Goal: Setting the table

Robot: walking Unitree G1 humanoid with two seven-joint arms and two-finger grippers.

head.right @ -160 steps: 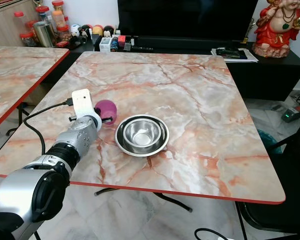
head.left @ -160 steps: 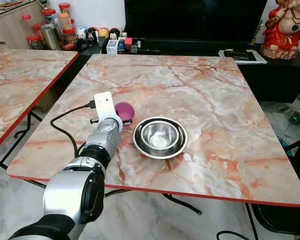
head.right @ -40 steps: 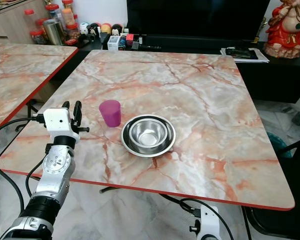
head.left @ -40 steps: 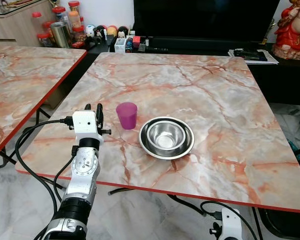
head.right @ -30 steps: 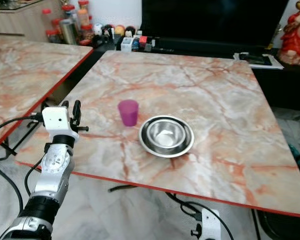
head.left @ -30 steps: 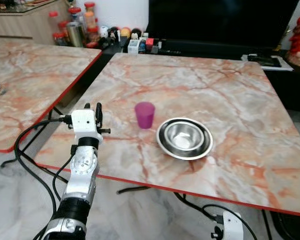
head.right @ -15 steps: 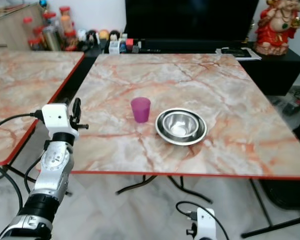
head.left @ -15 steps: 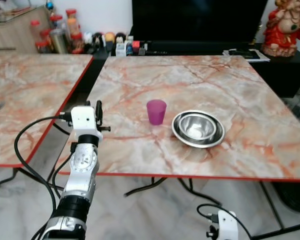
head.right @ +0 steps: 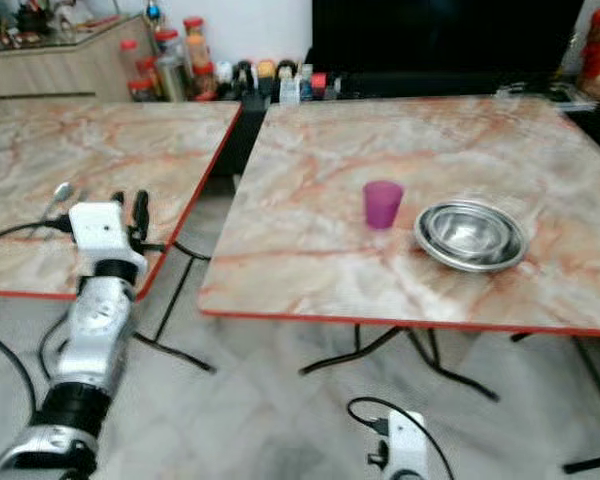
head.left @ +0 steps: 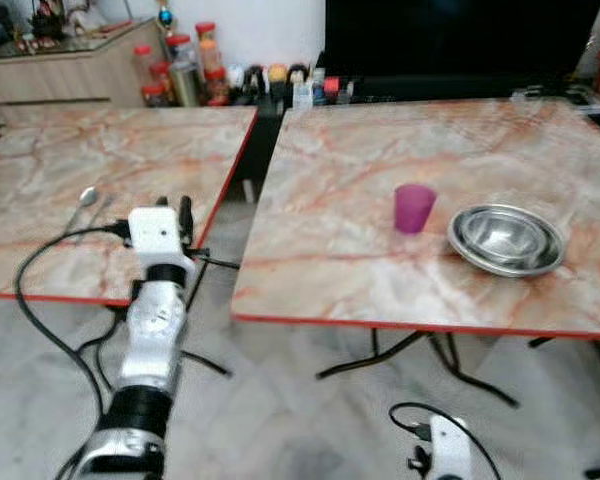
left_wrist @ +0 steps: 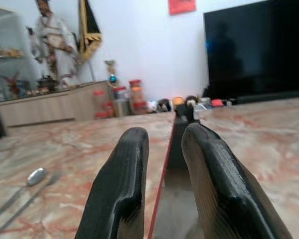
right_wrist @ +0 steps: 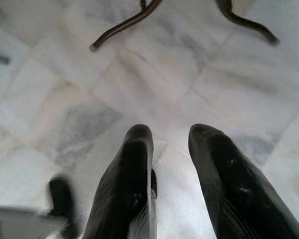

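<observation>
A purple cup [head.left: 414,207] stands upright on the right-hand marble table [head.left: 330,270], with stacked steel bowls [head.left: 506,238] just to its right. My left gripper [left_wrist: 165,137] is raised over the gap between the two tables, well left of the cup; its fingers are slightly apart with nothing between them. A spoon [head.left: 85,198] and another thin utensil lie on the left-hand marble table [head.left: 40,265], ahead and to the left of that gripper. My right gripper [right_wrist: 170,134] hangs low over the floor, its fingers a little apart and empty.
Jars and small items line a low cabinet [head.left: 195,75] beyond the tables, next to a dark TV [head.left: 460,35]. Black cables [head.left: 60,330] trail from my left arm. Table legs [head.left: 420,355] and a cable [right_wrist: 124,22] cross the marble floor.
The camera has swung left and pulled back, so the cup and bowls now sit at the right and the left table with the spoon has come into view. The left gripper stays raised and empty.
</observation>
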